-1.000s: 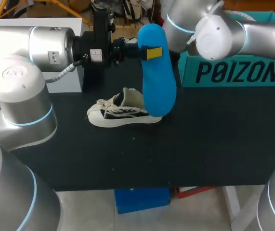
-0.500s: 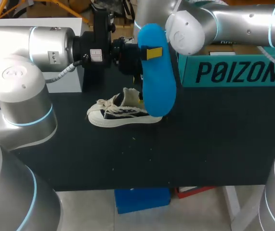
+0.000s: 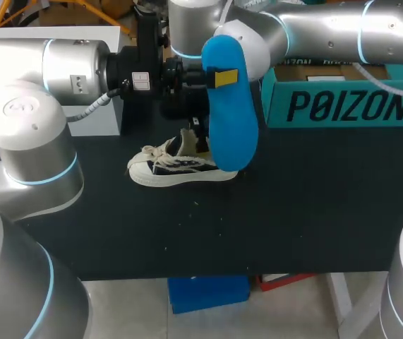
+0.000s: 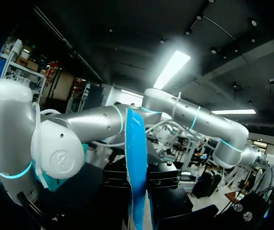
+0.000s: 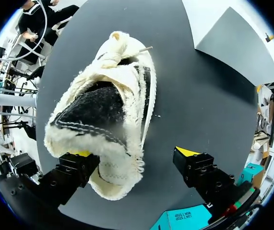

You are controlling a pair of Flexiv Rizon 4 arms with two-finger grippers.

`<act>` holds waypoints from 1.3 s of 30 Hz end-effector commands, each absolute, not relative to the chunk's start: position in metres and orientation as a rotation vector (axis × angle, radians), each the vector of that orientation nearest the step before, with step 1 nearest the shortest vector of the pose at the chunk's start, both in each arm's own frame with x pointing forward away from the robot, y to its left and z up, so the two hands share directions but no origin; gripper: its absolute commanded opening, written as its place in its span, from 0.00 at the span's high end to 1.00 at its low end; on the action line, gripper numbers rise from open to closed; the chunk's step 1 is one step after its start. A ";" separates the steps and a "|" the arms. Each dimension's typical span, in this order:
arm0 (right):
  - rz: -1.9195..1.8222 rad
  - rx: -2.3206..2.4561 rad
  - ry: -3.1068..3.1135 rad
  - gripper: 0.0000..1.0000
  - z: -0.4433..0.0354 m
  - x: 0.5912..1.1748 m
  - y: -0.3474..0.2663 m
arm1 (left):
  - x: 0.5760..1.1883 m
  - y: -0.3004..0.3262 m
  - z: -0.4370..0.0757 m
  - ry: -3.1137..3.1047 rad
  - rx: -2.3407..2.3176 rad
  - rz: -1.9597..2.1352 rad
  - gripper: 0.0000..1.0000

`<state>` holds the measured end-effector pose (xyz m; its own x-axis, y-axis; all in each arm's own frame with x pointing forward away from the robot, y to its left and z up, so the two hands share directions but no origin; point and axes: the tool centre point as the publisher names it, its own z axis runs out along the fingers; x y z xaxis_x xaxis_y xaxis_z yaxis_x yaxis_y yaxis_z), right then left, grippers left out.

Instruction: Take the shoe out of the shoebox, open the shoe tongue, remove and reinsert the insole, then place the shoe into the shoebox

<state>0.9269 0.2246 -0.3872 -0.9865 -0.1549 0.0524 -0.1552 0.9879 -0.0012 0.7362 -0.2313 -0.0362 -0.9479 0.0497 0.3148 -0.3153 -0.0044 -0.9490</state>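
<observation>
Left gripper [image 3: 221, 78]: clamped on the blue insole [image 3: 231, 127], held upright over the shoe [image 3: 176, 168]
Right gripper [image 5: 134, 153]: wide open at the shoe's heel, holding nothing

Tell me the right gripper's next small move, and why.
Probably close the right gripper on the heel of the shoe to steady it: its open fingers straddle the heel, one standing apart from it, while the left gripper holds the blue insole above, seemingly ready for reinsertion.
</observation>
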 end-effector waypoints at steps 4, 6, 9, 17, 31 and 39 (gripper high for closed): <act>-0.002 0.209 -3.067 0.00 -0.398 0.931 0.225 | 0.736 -0.234 -0.037 -2.016 0.281 2.044 1.00; -0.021 0.190 -3.072 0.00 -0.400 0.931 0.224 | 0.736 -0.234 -0.037 -2.016 0.281 2.044 1.00; -0.027 0.183 -3.072 0.05 -0.403 0.931 0.223 | 0.736 -0.234 -0.037 -2.016 0.281 2.044 1.00; -0.035 0.187 -3.073 1.00 -0.405 0.931 0.224 | 0.736 -0.234 -0.037 -2.016 0.281 2.044 1.00; -0.035 0.187 -3.073 1.00 -0.405 0.931 0.224 | 0.736 -0.234 -0.037 -2.016 0.281 2.044 1.00; -0.035 0.187 -3.073 1.00 -0.405 0.931 0.224 | 0.736 -0.234 -0.037 -2.016 0.281 2.044 1.00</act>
